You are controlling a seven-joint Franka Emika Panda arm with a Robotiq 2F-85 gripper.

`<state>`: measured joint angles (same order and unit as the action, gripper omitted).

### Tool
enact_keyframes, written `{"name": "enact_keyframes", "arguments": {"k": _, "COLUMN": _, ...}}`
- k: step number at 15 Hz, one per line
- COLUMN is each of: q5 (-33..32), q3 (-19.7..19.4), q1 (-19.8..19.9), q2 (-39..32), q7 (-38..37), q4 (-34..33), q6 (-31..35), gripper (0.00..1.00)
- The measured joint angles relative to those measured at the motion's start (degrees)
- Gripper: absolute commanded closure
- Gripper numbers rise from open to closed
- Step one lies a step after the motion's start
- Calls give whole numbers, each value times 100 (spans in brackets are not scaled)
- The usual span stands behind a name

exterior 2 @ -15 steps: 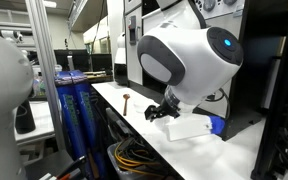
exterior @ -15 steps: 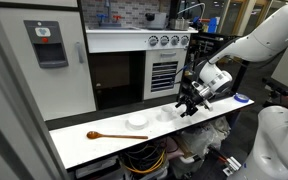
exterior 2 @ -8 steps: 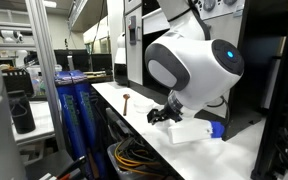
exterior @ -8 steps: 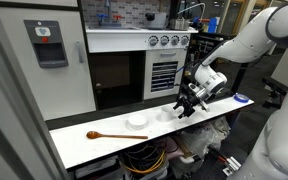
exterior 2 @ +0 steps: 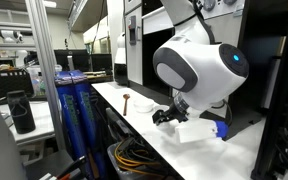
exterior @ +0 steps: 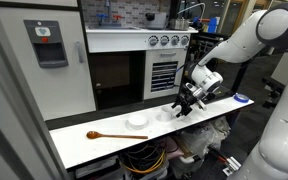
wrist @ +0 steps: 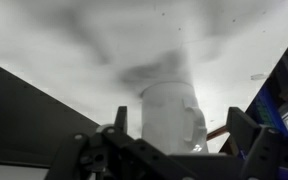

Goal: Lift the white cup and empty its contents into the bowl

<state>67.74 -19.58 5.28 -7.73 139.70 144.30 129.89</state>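
The white cup [wrist: 172,115] stands upright on the white table, with a small handle on its right side in the wrist view. It also shows in an exterior view [exterior: 165,116]. My gripper [wrist: 179,128] is open, one finger on each side of the cup and clear gaps between them. In both exterior views the gripper [exterior: 183,108] [exterior 2: 168,116] hangs low over the table beside the cup. The shallow white bowl [exterior: 137,121] sits just past the cup. The cup's contents cannot be seen.
A brown wooden spoon [exterior: 115,135] lies beyond the bowl; it also shows in an exterior view [exterior 2: 129,98] and the wrist view [wrist: 220,132]. A blue item [exterior: 242,99] lies at the table's other end. An oven unit [exterior: 144,70] stands behind the table.
The arm has shifted a little toward the cup and lowered the gripper around it. The cup, bowl and spoon have not moved.
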Motion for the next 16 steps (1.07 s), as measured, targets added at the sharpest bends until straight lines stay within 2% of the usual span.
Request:
{"name": "enact_keyframes", "arguments": {"k": 4, "q5": -53, "q3": 210, "q1": 178, "q2": 5, "q7": 0, "q4": -30, "q6": 0, "gripper": 0}}
{"name": "enact_keyframes", "arguments": {"k": 10, "q5": -253, "q3": 296, "q1": 266, "q2": 34, "q7": 0, "q4": 8, "q6": 16, "gripper": 0}}
{"name": "enact_keyframes", "arguments": {"k": 11, "q5": -300, "q3": 305, "q1": 266, "q2": 58, "q7": -2, "q4": 22, "q6": 27, "gripper": 4}}
{"name": "enact_keyframes", "arguments": {"k": 12, "q5": -349, "q3": 319, "q1": 266, "q2": 96, "q7": -17, "q4": 43, "q6": 40, "gripper": 26}}
{"name": "enact_keyframes", "arguments": {"k": 14, "q5": -418, "q3": 351, "q1": 266, "q2": 200, "q7": -62, "q4": 98, "q6": 70, "gripper": 31}}
{"name": "enact_keyframes", "arguments": {"k": 16, "q5": -439, "q3": 380, "q1": 266, "q2": 324, "q7": -82, "q4": 170, "q6": 95, "gripper": 47}}
